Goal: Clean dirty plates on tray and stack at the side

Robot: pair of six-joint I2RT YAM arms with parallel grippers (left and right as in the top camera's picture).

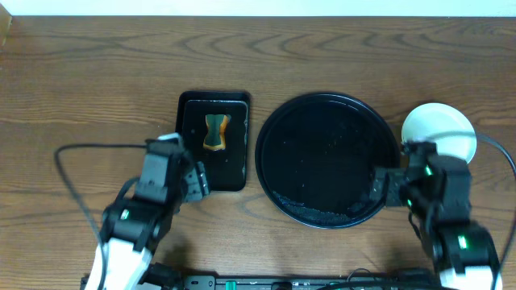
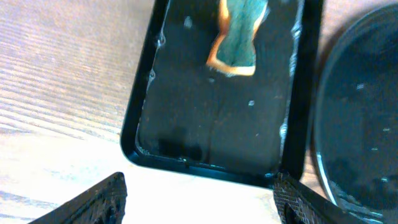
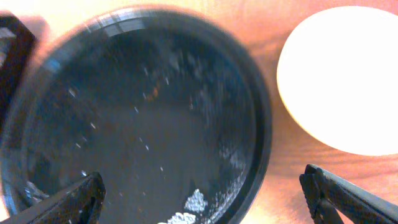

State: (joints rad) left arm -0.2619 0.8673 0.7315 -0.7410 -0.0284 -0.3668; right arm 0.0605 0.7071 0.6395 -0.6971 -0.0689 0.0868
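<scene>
Gaping empty, both end effectors flank the tray; plates beside the right.

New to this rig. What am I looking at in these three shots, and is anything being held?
Two robot arms at a wooden table. The overhead view looks straight down; the other two come from cameras on each wrist. The left gripper hangs by a small rectangular tray with a sponge in it. The right gripper sits at the edge of the big round tray, which holds no plates. The plates lie to its right. Both grippers are open, holding nothing.
</scene>
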